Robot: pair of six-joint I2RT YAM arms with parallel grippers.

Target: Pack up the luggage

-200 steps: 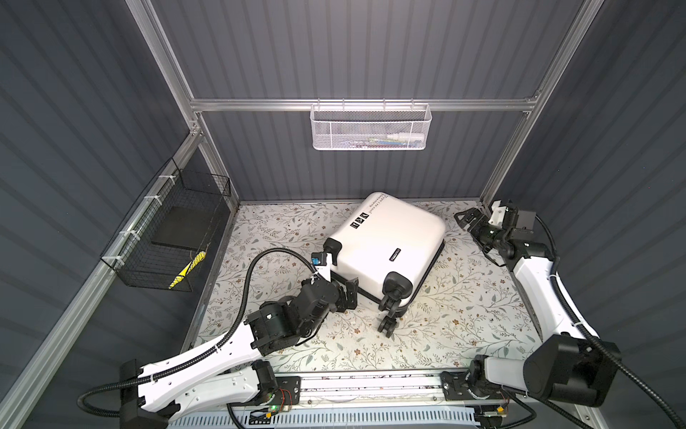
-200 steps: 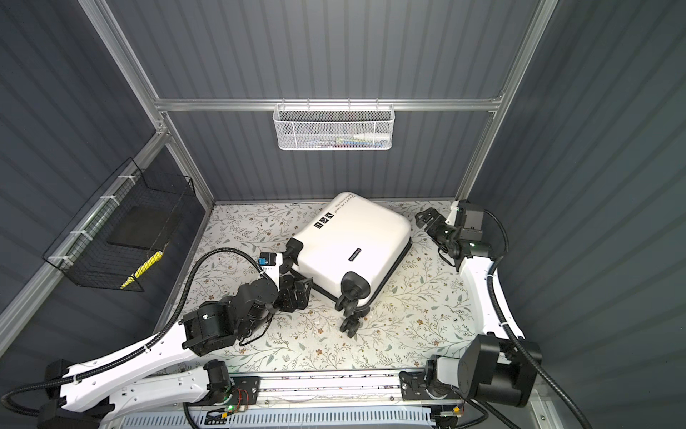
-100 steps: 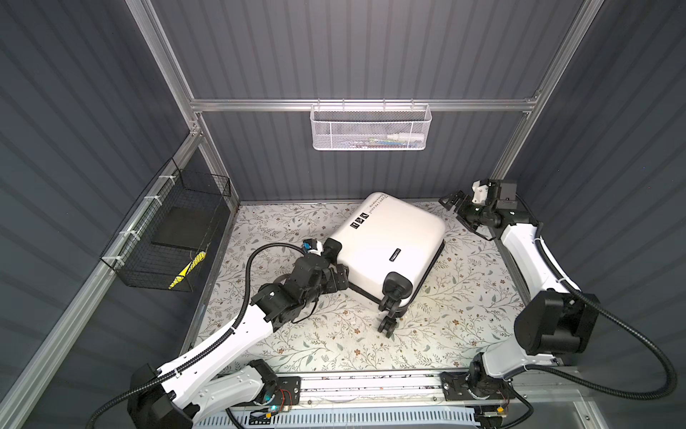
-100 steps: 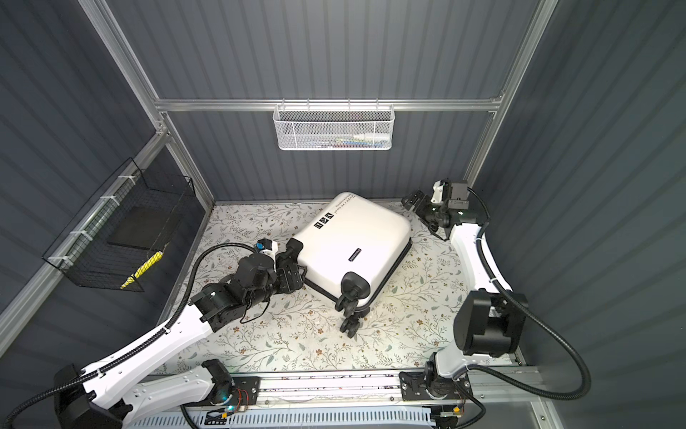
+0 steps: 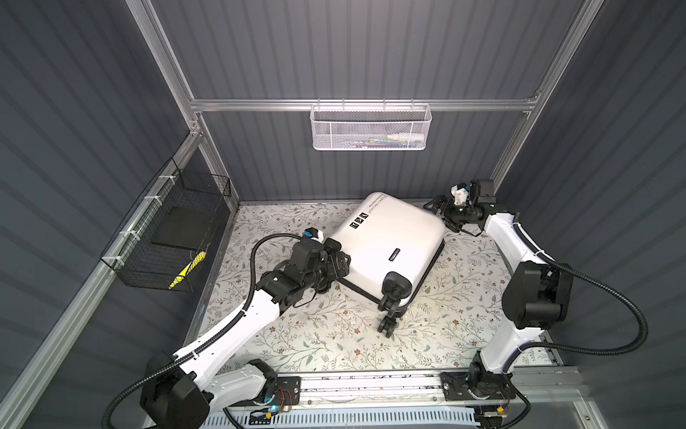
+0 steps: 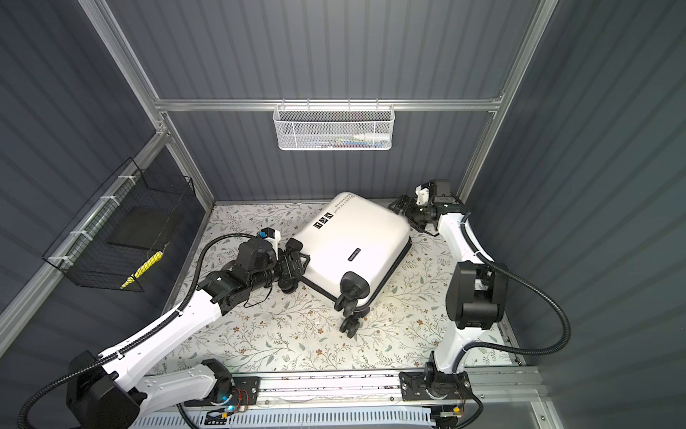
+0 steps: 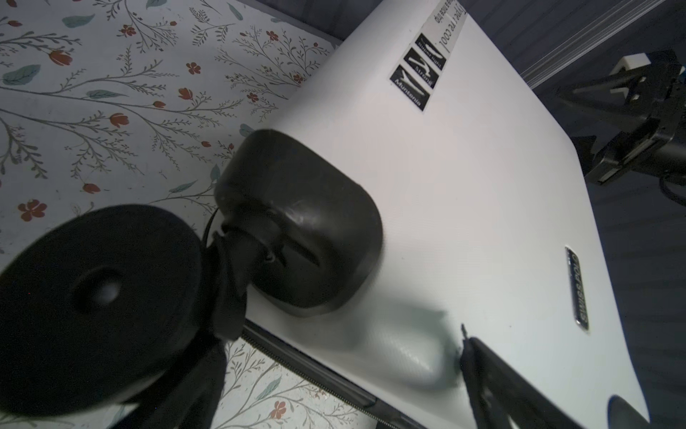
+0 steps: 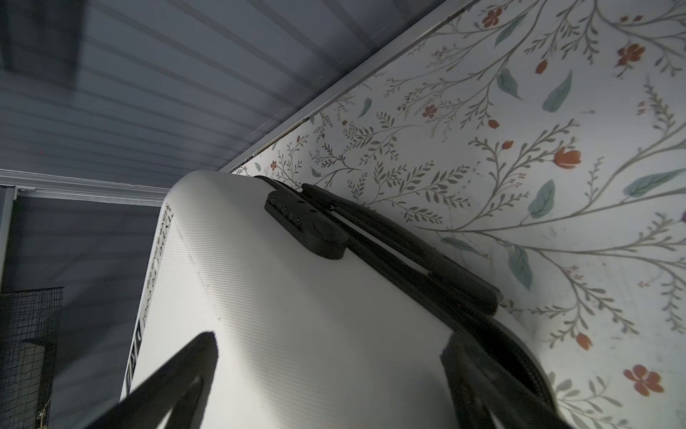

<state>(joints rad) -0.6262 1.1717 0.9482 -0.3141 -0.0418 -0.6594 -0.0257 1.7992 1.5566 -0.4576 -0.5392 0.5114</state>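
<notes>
Floral worktop [image 5: 315,334] beneath closed luggage [image 5: 393,237], left end effector [image 5: 339,262] released at its eight o'clock, right end effector [image 5: 440,213] released at two o'clock.

We record white link shells on the left arm [image 5: 237,327] and right arm [image 5: 510,241], black joint housings, black corrugated cable conduits [image 5: 646,327], and red wiring [image 5: 284,395] at the base.

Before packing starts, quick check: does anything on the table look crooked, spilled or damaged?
The luggage lies closed and flat, skewed diagonally to the edges of the table, one corner near the back wall. Nothing looks spilled or damaged.
</notes>
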